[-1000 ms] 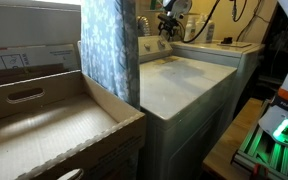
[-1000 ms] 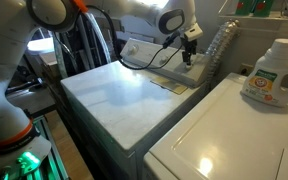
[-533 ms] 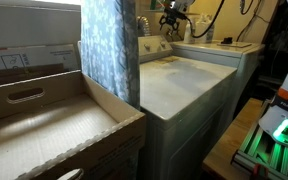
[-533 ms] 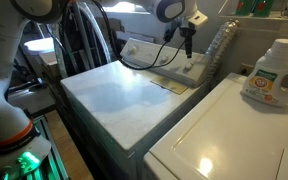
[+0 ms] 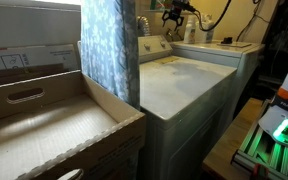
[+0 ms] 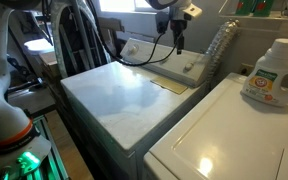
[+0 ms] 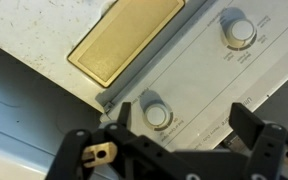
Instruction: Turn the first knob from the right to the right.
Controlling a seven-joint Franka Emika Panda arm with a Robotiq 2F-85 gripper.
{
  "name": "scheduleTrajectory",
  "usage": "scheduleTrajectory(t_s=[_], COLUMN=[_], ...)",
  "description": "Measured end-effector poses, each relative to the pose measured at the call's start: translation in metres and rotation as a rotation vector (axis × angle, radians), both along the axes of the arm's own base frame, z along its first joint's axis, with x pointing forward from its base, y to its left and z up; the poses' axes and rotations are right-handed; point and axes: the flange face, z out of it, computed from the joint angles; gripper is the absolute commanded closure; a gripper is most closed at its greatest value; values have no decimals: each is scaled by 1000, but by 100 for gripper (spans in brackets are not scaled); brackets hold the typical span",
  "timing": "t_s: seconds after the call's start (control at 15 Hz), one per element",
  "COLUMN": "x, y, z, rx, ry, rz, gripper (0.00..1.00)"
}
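Knobs show best in the wrist view. A round white knob with a shiny centre (image 7: 156,113) sits low in the middle of the frame on the speckled white control panel (image 7: 209,75). It lies just above the black gripper (image 7: 184,120), whose fingers (image 7: 249,125) stand wide apart, holding nothing and clear of the knob. A second matching knob (image 7: 239,30) sits at the upper right on the same panel; I cannot tell here which of the two ends the row. A flat tan rectangular plate (image 7: 124,40) lies at the upper left, beyond a raised grey ridge.

In an exterior view the gripper (image 6: 179,38) hangs at top centre over the slanted panel (image 6: 169,62), at the far edge of the smooth white washer top (image 6: 114,95), with open air around it. A ribbed silver foil vent hose (image 6: 219,45) stands just to its right, and a white detergent jug (image 6: 272,72) stands further right.

In an exterior view the gripper (image 5: 174,12) is small at the top edge. A blue patterned curtain (image 5: 109,50) hangs to its left, and a pale brown box with a handle slot (image 5: 44,120) fills the lower left.
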Motion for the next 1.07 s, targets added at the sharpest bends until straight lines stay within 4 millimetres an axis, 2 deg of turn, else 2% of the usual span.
scheduleTrajectory(t_s=[0.67, 1.07], x=[-34, -49], y=[29, 29], z=[27, 35], rx=[-200, -212], ry=[62, 10], rz=[-18, -76], gripper=[0, 0])
